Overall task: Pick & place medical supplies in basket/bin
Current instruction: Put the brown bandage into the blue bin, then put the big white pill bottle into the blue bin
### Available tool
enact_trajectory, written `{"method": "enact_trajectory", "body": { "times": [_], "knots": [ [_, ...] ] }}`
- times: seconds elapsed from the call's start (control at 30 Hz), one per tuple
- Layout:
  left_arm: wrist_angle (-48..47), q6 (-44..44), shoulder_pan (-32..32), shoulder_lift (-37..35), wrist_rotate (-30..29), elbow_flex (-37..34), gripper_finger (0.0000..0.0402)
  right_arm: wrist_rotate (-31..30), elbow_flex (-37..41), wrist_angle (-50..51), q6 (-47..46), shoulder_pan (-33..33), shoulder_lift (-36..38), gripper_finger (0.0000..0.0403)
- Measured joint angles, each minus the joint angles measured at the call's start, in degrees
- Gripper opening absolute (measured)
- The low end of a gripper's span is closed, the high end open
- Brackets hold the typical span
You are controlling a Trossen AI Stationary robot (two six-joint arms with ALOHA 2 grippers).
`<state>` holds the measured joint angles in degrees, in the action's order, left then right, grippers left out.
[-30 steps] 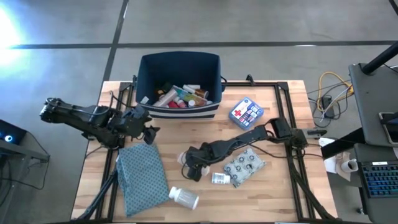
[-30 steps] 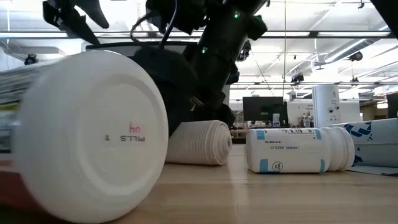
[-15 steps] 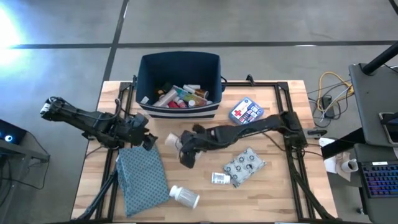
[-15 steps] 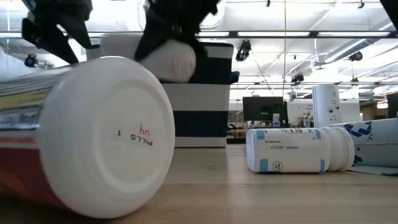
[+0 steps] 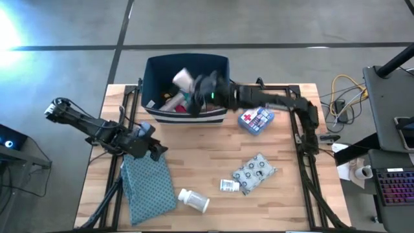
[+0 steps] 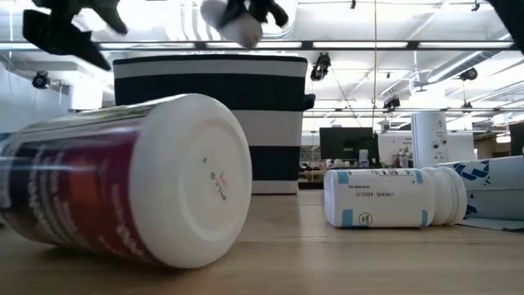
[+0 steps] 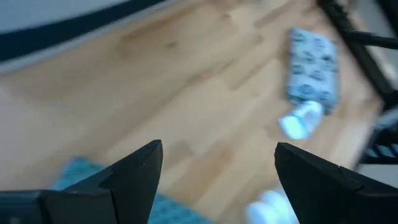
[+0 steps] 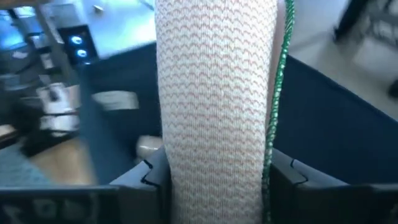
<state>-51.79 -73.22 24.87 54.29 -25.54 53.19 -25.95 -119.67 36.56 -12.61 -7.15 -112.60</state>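
Wooden bench (image 5: 194, 155) carrying navy bin (image 5: 155, 68) at far edge; right gripper (image 5: 192, 83) hanging over bin, clamping tan bandage roll (image 5: 183, 79); left gripper (image 5: 155, 147) hovering near left edge by teal cloth (image 5: 150, 184), fingers (image 7: 137, 177) standing apart, gripping nothing; pill bottle (image 5: 194, 201) lying near front edge

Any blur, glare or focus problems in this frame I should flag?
High view: bright glare at the top left corner of the floor; the bandage roll over the bin looks smeared. Low view: the near pill bottle is large and soft, and the right tool is blurred. Left wrist view: soft throughout. Right wrist view: roll sharp, background blurred.
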Motion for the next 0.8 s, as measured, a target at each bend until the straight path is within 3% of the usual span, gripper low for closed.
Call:
{"method": "enact_trajectory", "body": {
  "times": [0.2,0.5,0.6,0.8],
  "knots": [
    [6.79,-0.29,5.4,2.95,1.13,0.0,0.0288,14.62,2.79,2.63,-6.72,-9.32,-2.32,0.0174],
    [6.6,-2.37,7.12,5.04,-0.52,0.0,0.0288,15.65,3.06,3.34,-4.97,-10.34,-2.63,0.026],
    [6.6,-2.31,7.1,4.8,-0.72,-0.02,0.0288,18.53,2.81,3.93,-4.97,-10.32,-2.55,0.0289],
    [6.83,-2.33,7.07,4.69,-0.97,0.01,0.0288,17.18,2.82,5.15,-1.68,-6.56,-0.33,0.031]
  ]
}}
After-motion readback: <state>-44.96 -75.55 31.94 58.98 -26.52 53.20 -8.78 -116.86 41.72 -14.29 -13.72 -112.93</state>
